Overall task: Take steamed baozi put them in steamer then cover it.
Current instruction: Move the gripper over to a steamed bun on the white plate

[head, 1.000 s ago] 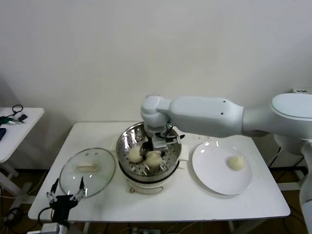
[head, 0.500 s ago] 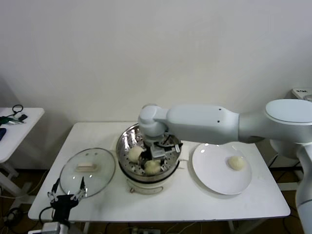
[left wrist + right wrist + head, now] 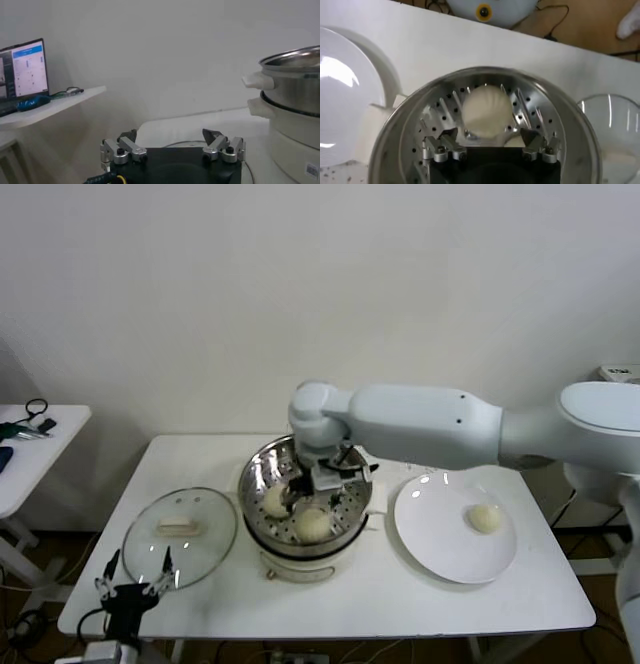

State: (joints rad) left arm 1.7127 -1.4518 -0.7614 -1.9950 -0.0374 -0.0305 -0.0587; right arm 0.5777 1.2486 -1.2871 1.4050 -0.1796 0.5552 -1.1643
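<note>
Inventory, running from my left across to my right.

1. Small white side table [image 3: 40,434], at the far left edge, apart from the main table, with a few dark items on it that I cannot identify.
2. My left gripper [image 3: 133,576], parked low at the near left corner of the main table, just in front of the lid. Its fingers [image 3: 122,148] stand spread apart with nothing between them.
3. Round clear glass cover with a metal rim and a cream-white rectangular handle [image 3: 179,535], lying flat on the long white rectangular table [image 3: 420,609], just left of the pot.
4. Round shiny stainless-steel steamer basket with a perforated bottom [image 3: 305,494], seated on a white electric pot base with side handles, near the table's middle, uncovered.
5. Two smooth cream-white steamed baozi that I can count inside the basket from the head view: one toward the left wall [image 3: 275,500], one at the near side [image 3: 313,524]. The wrist camera shows one bun [image 3: 486,117] lying on the perforated floor.
6. My right gripper [image 3: 325,474], reaching in over the basket from the right, poised just above the buns. Its fingers [image 3: 441,148] are spread wide and grip nothing; the bun sits free beyond the tips.
7. Flat white round plate [image 3: 440,549], just right of the pot.
8. One more cream-white baozi [image 3: 486,518], resting on the plate's right half.
</note>
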